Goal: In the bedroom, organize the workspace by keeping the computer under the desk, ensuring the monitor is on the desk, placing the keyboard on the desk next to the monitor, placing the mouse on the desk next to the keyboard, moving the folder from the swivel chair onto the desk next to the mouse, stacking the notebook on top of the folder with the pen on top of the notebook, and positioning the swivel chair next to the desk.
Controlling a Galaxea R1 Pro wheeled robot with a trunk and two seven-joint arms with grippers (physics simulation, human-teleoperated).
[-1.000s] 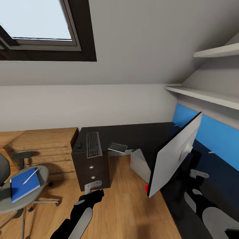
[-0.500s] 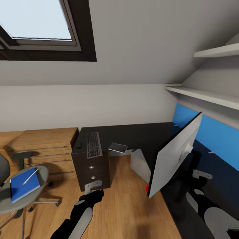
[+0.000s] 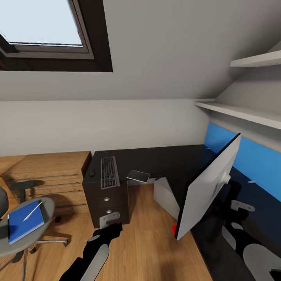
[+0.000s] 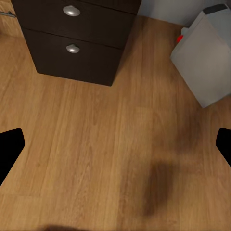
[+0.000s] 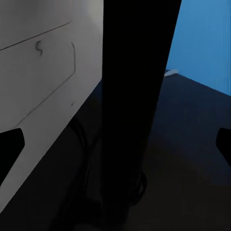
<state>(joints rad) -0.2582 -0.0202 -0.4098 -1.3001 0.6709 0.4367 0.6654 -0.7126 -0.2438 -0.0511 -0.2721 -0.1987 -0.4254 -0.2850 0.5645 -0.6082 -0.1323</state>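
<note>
Head view is showing you the room from above the arms, so start at the far left: the swivel chair [image 3: 23, 230] is sitting on the wooden floor, well apart from the desk [image 3: 168, 158], its grey round seat carrying the flat blue folder [image 3: 24, 223] with the thin white pen [image 3: 31, 210] lying on top at a slant. The folder is lying to the left of your left gripper [image 3: 109, 220], and that arm is clearly the nearer one for it; the folder's long axis is running near-to-far with a slight tilt.

Moving right, the slim silver-grey keyboard [image 3: 109, 172] is resting on the glossy black desk above the drawer unit [image 3: 106, 201], long axis pointing near-to-far, with the small black mouse [image 3: 92, 173] just beside its left edge. A thin grey slab [image 3: 138, 176], possibly the notebook, is hanging partly over the desk's edge. The pale boxy computer [image 3: 166, 195] is standing on the floor under the desk.

At the right, the monitor [image 3: 208, 187] is tilting on the desk, matte silver-white back toward you, in front of the blue wall panel [image 3: 249, 158]. Your right gripper [image 3: 239, 206] is hovering just behind it.

In both wrist views, only dark fingertips [image 4: 9, 149] are showing at the picture's edges, so both sets of fingers are spread wide and holding nothing. The right wrist view is looking at the monitor's black stand [image 5: 137, 96].
</note>
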